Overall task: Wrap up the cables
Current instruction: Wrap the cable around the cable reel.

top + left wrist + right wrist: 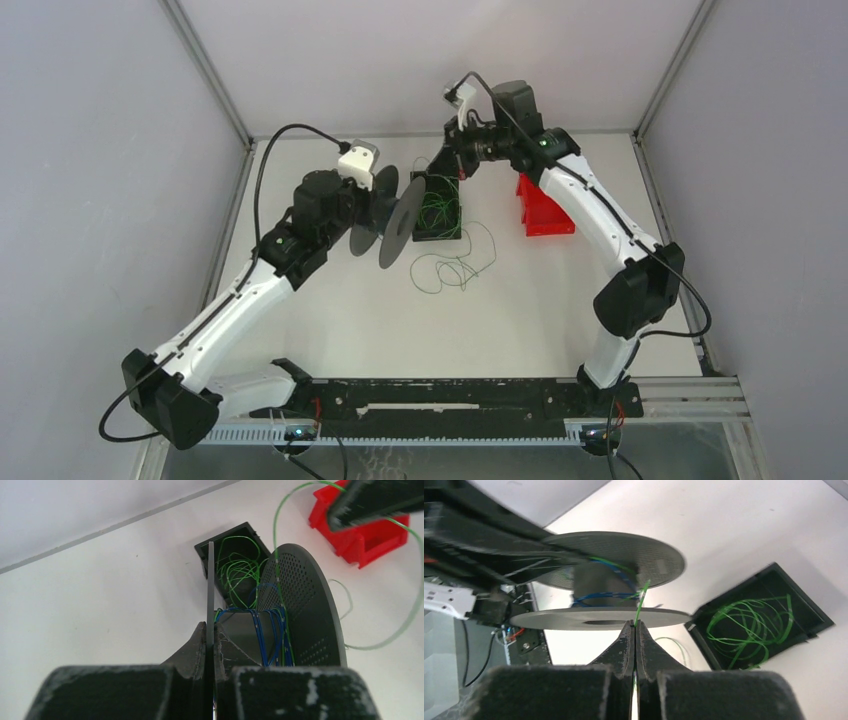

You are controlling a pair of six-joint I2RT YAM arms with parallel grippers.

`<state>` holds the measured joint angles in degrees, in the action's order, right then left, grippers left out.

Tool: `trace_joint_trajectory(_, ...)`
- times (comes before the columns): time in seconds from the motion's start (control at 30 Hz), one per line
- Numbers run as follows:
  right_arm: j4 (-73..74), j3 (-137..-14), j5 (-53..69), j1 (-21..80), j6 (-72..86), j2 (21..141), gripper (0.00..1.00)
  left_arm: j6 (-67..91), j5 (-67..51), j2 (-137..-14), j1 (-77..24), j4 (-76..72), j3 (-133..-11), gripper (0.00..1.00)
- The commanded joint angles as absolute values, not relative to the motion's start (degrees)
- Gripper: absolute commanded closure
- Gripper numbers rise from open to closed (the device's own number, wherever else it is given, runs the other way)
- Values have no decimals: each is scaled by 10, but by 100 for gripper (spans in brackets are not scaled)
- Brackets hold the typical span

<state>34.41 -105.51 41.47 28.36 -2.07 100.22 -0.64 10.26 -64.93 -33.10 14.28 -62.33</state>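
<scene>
step: wind onto spool [403,225] | left gripper [210,630] clamps spool flange | right gripper [634,626] pinches green cable [642,597] just beside spool | spare cables [746,627] in black bin [811,607] just beyond spool | tip: keep strand taut, feed between flanges

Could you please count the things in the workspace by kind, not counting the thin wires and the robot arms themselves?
Grey spool: 1
Black box: 1
Red bin: 1
Total: 3
</scene>
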Motion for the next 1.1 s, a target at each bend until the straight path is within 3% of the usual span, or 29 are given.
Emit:
trace_joint_trajectory(0.0,324,-1074,412,251,-14,1024,100,-11,45,-616,-330,106,-639,100)
trace_joint_trajectory(0.57,248,-904,430,246,-21,1027,97,62,-18,-606,-293,148,-711,100)
trace_joint_trajectory(1.07,168,-803,447,279,4,1030,83,177,-60,-602,-234,164,-732,100)
